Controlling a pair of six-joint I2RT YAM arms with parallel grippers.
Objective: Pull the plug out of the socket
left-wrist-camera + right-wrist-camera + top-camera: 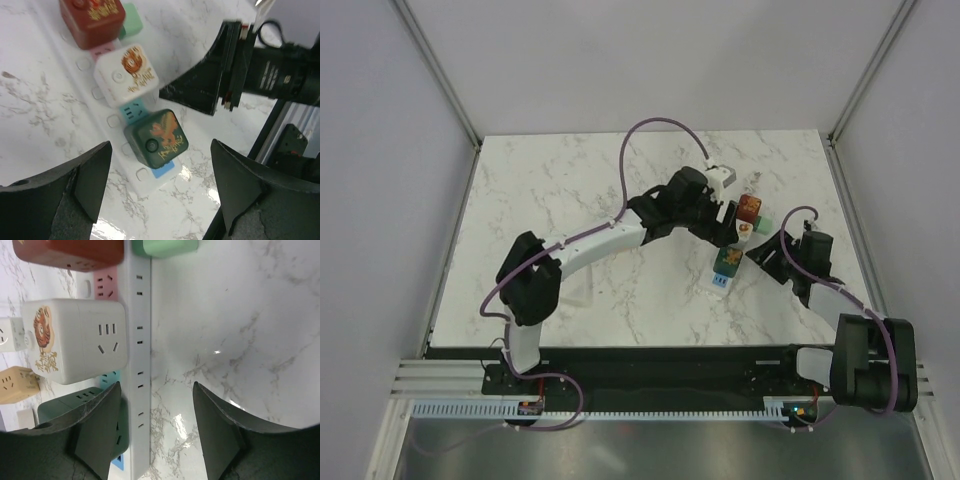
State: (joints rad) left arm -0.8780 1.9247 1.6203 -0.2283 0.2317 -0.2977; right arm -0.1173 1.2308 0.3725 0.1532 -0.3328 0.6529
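Note:
The socket, a long white power strip (150, 175) with pastel outlet squares, lies on the marble table at the right (720, 281). Three cube plugs sit on it: dark red (92, 17), white (127, 72) and dark green (156, 138). My left gripper (160, 185) is open and empty, hovering above the strip's near end beside the green plug (727, 262). My right gripper (157, 432) is open and empty, low at the strip's side wall (137, 365). Its left finger (97, 425) overlaps the green plug (65, 410), and I cannot tell whether it touches.
A mint green block (131, 25) sits at the strip's edge by the red plug. A beige cube (17, 385) and a small white cube (10, 335) lie beyond the strip. The right gripper's body (210, 85) is close to the white plug. White walls enclose the table (570, 180).

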